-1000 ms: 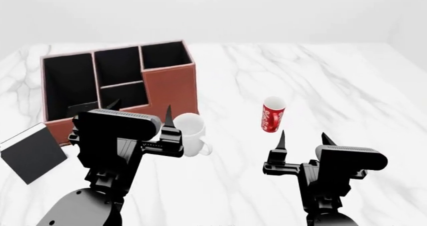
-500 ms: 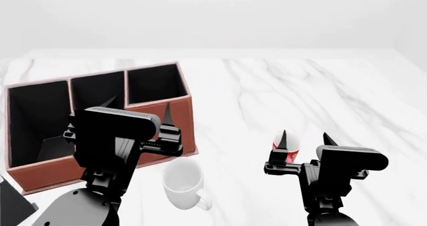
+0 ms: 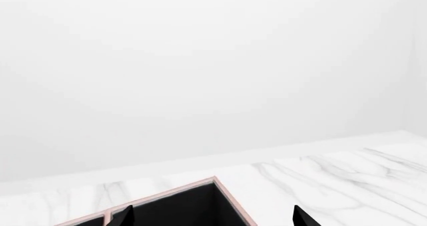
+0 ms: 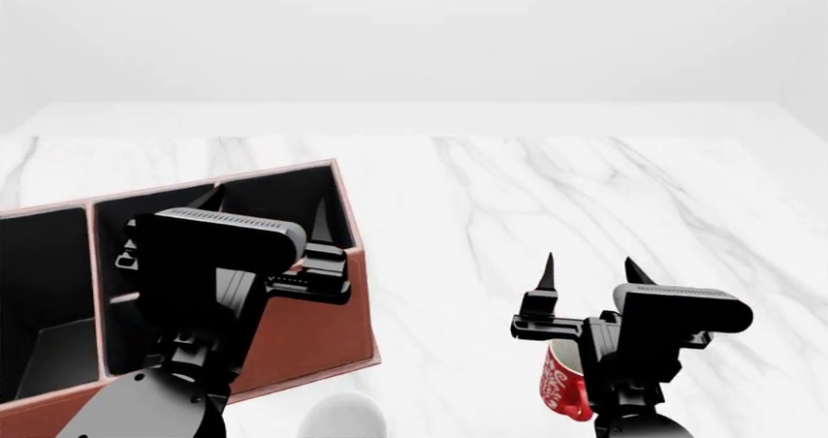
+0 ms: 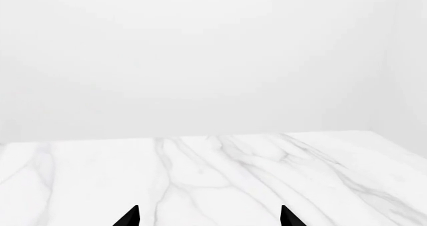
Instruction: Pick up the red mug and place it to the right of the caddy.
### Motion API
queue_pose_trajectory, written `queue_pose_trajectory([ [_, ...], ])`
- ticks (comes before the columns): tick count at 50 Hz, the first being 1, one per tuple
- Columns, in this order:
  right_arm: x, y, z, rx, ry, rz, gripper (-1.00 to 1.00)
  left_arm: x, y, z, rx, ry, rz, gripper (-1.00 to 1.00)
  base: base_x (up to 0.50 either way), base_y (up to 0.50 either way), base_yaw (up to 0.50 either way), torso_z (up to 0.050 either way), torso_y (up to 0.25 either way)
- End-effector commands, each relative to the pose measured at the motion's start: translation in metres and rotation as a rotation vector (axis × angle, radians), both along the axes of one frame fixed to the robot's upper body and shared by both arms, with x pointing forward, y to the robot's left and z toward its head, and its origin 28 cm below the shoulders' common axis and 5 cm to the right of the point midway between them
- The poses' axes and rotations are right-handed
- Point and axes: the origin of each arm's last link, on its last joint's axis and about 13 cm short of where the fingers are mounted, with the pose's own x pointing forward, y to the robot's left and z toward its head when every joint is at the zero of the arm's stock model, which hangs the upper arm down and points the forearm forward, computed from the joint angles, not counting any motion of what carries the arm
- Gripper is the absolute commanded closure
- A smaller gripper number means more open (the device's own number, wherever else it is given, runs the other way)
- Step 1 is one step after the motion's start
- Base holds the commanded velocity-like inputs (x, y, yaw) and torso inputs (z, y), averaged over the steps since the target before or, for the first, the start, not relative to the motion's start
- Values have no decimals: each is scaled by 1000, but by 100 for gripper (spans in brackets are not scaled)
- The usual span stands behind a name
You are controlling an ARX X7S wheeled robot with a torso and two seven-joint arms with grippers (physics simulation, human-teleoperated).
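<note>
white marble with grey veins forms the wide tabletop (image 4: 518,196), running back to a plain pale wall. next in size, the reddish-brown leather-look caddy with black-lined compartments (image 4: 304,327) sits at the left of the head view, partly hidden by the left arm; one far corner of it also shows in the left wrist view (image 3: 223,198). the black left gripper (image 4: 266,223) hangs over the caddy's compartments, its pointed fingers spread apart and empty. the black right gripper (image 4: 589,271) hovers above bare marble, jaws likewise spread with nothing between them. the small red mug with a white pattern (image 4: 564,385) stands on the table under the right arm, well right of the caddy; its markings are too blurred to read. a white mug's rim (image 4: 339,421) peeks in at the bottom edge.
</note>
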Motion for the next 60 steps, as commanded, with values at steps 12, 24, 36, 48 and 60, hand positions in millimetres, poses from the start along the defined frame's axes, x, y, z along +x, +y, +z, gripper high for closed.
queue_pose_trajectory([
  [12, -32, -14, 7, -15, -3, -24, -100, -1, 1, -1, -1, 3, -1, -100, 0, 0, 0, 0, 0],
  [24, -70, -26, -13, -57, 95, -20, -100, 0, 1, 0, 3, 3, 5, -100, 0, 0, 0, 0, 0],
  [36, -85, -24, -51, -45, 253, 22, -100, -1, 1, 0, 6, 3, 9, -100, 0, 0, 0, 0, 0],
  [48, -86, -24, -57, -41, 291, 27, -100, -1, 2, 0, 8, 3, 16, -100, 0, 0, 0, 0, 0],
  [60, -87, -22, -61, -45, 326, 44, -100, 0, 3, 0, 14, 3, 20, -100, 0, 0, 0, 0, 0],
])
